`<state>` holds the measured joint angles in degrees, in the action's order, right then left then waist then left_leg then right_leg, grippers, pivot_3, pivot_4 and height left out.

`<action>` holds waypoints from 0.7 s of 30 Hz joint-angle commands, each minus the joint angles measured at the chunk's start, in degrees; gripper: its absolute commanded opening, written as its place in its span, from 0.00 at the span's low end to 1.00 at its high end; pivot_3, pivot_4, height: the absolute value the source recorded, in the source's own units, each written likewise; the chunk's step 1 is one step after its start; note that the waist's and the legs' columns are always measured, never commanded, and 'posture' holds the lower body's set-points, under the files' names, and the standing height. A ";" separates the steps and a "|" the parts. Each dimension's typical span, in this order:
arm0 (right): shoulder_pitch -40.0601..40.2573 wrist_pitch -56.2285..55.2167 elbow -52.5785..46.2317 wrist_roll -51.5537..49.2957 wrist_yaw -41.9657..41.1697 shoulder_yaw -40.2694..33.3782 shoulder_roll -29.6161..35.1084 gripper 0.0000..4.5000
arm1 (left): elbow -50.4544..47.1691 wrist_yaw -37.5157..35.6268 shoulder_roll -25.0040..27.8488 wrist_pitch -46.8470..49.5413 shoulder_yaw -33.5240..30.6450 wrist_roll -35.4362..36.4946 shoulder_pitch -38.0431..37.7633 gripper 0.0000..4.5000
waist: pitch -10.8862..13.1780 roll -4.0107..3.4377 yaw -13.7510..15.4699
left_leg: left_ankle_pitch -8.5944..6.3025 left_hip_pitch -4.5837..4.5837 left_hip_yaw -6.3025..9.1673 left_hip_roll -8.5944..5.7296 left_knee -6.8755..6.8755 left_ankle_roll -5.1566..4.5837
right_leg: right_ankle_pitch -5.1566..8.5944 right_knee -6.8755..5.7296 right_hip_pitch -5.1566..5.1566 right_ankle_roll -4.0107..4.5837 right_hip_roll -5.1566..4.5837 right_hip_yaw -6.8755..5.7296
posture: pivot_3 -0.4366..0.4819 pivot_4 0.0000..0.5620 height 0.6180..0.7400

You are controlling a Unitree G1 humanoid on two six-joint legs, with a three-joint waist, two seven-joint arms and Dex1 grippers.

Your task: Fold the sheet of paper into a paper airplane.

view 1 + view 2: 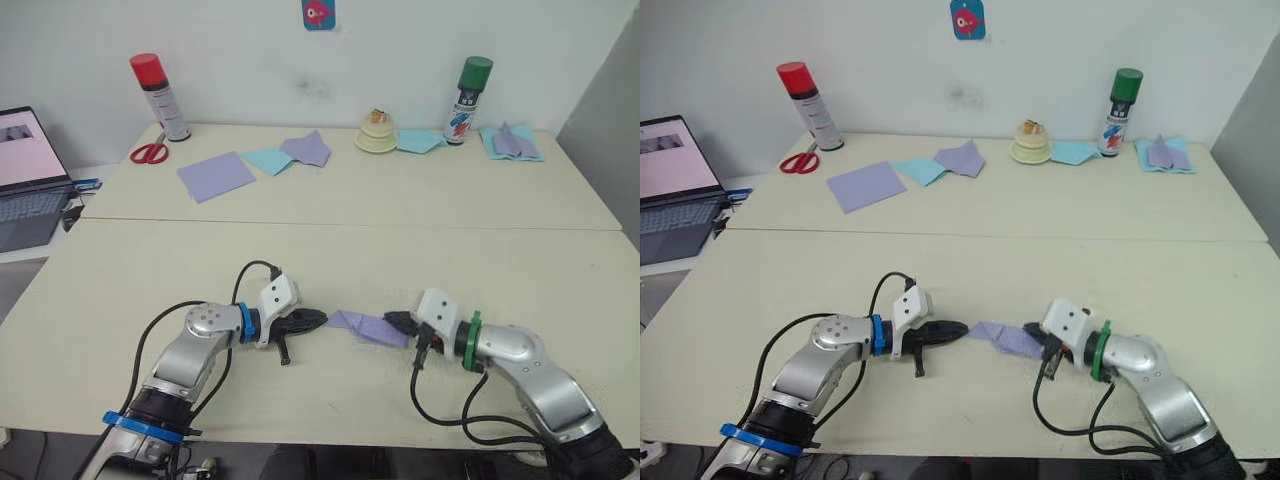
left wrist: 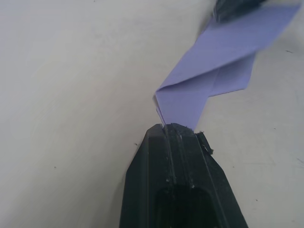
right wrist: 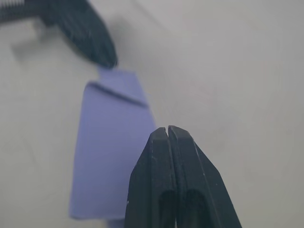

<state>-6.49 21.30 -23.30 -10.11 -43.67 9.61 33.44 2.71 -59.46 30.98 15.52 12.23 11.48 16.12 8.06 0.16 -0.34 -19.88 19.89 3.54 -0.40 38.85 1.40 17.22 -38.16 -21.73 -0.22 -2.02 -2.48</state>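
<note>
Cream table (image 1: 330, 250) spans the frame; white wall behind, laptop (image 1: 25, 180) at left edge. Spray cans, scissors (image 1: 150, 152), spare paper sheets along the top. Lower centre: folded lavender sheet of paper (image 1: 368, 327) between my grippers. Left gripper (image 1: 316, 318) pinches its left tip; right gripper (image 1: 397, 322), fingers pressed together, at its right end.

Laptop (image 1: 25, 180), scissors (image 1: 150, 152), spray cans (image 1: 160, 97)

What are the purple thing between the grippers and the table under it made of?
The purple piece looks like thin matte paper: sharp creases and flat overlapping layers, seen in the left wrist view. The table looks like smooth cream laminate or painted board with a dull sheen; which one is unclear.
</note>
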 commanded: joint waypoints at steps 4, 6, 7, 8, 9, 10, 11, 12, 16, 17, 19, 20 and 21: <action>-3.23 6.57 -10.06 -11.67 -4.05 -9.72 4.76 0.01 | -5.48 -2.54 4.21 2.00 -1.89 1.46 2.51 0.00 | 0.69 -0.03 0.20 | 0.00 0.02 0.02 -0.02 0.01 0.00 | 0.00 0.01 0.00 0.00 -0.04 -0.03 | 0.48 0.27 0.81; -2.42 8.37 -12.07 -14.47 -5.78 -11.30 7.03 0.01 | -7.01 -3.46 5.67 2.60 -3.14 2.75 3.52 0.00 | 0.88 0.01 0.29 | 0.00 0.06 0.03 -0.02 0.00 0.00 | 0.00 0.05 -0.01 0.00 -0.04 -0.06 | 0.48 0.27 0.81; -1.70 9.22 -12.97 -15.57 -6.76 -12.09 8.34 0.01 | -7.79 -3.97 6.44 3.02 -4.04 3.56 4.05 0.00 | 1.04 0.03 0.30 | 0.00 0.08 0.03 -0.02 0.00 0.00 | 0.00 0.05 -0.01 0.01 -0.04 -0.07 | 0.48 0.27 0.81; -1.22 9.79 -13.50 -16.41 -7.36 -12.58 9.33 0.01 | -8.25 -4.30 6.97 3.29 -4.59 4.11 4.44 0.00 | 1.11 0.07 0.37 | 0.00 0.13 0.03 -0.02 0.01 0.00 | 0.00 0.06 -0.04 0.01 -0.05 -0.08 | 0.48 0.27 0.81; -0.69 10.34 -13.93 -17.28 -7.77 -13.04 10.22 0.01 | -8.68 -4.53 7.51 3.61 -5.12 4.62 4.69 0.00 | 1.13 0.08 0.39 | 0.00 0.21 0.05 -0.02 0.02 0.00 | 0.00 0.08 -0.09 0.01 -0.07 -0.11 | 0.48 0.27 0.81; 0.29 12.78 -14.46 -19.54 -8.04 -14.01 11.18 0.01 | -9.12 -5.10 8.62 3.32 -5.92 4.90 4.73 0.00 | 1.18 0.11 0.38 | 0.00 0.24 0.04 -0.03 0.04 0.00 | 0.00 0.09 -0.09 0.00 -0.08 -0.12 | 0.48 0.27 0.81; 1.13 14.94 -14.97 -21.81 -8.12 -14.95 11.91 0.04 | -9.53 -5.59 9.71 3.05 -6.61 5.08 4.66 0.00 | 1.22 0.13 0.39 | 0.00 0.25 0.03 -0.05 0.05 0.00 | 0.00 0.10 -0.10 0.00 -0.11 -0.12 | 0.48 0.27 0.81; 1.84 16.46 -15.52 -23.39 -8.40 -15.61 12.72 0.09 | -9.88 -5.80 10.57 3.06 -7.31 5.34 4.56 0.00 | 1.25 0.16 0.39 | 0.00 0.26 0.03 -0.05 0.05 0.00 | -0.01 0.11 -0.10 0.00 -0.12 -0.13 | 0.48 0.27 0.81; 4.91 17.68 -17.45 -24.45 -10.70 -15.26 16.60 0.37 | -10.44 -5.91 12.18 3.14 -8.79 5.93 3.95 0.00 | 1.29 0.18 0.41 | 0.00 0.26 0.03 -0.06 0.09 0.00 | -0.01 0.09 -0.10 0.00 -0.13 -0.14 | 0.48 0.27 0.81; 5.90 16.74 -17.92 -23.25 -11.36 -14.02 17.52 0.45 | -10.90 -6.05 12.57 3.13 -9.13 6.07 3.49 0.00 | 1.30 0.21 0.41 | 0.00 0.26 0.04 -0.06 0.09 0.00 | -0.01 0.08 -0.09 0.00 -0.14 -0.15 | 0.48 0.27 0.81; 6.72 15.40 -18.19 -21.23 -11.03 -11.53 17.80 0.45 | -12.11 -6.15 13.05 3.54 -9.41 6.64 2.70 0.00 | 1.32 0.25 0.40 | 0.00 0.26 0.05 -0.05 0.08 0.00 | -0.01 0.09 -0.09 0.00 -0.13 -0.18 | 0.48 0.27 0.81; 6.81 15.23 -18.24 -20.94 -10.84 -10.41 17.75 0.45 | -12.73 -6.30 13.26 3.80 -9.41 6.90 2.39 0.00 | 1.33 0.25 0.40 | 0.00 0.26 0.05 -0.05 0.09 0.00 | -0.01 0.09 -0.09 0.00 -0.13 -0.18 | 0.48 0.27 0.81; 6.85 15.31 -18.39 -20.70 -10.65 -9.17 17.65 0.45 | -13.34 -6.66 13.59 3.91 -9.39 7.10 2.02 0.00 | 1.33 0.25 0.39 | 0.00 0.26 0.05 -0.06 0.09 0.00 | -0.01 0.07 -0.09 -0.01 -0.13 -0.18 | 0.48 0.27 0.81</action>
<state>0.63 37.77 -39.84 -31.28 -54.15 -0.37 51.14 -7.69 -65.70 43.67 19.57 4.46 17.22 18.28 9.39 0.41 0.05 -19.88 20.14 3.60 -0.46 38.95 1.40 17.21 -38.09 -21.82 -0.23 -2.15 -2.66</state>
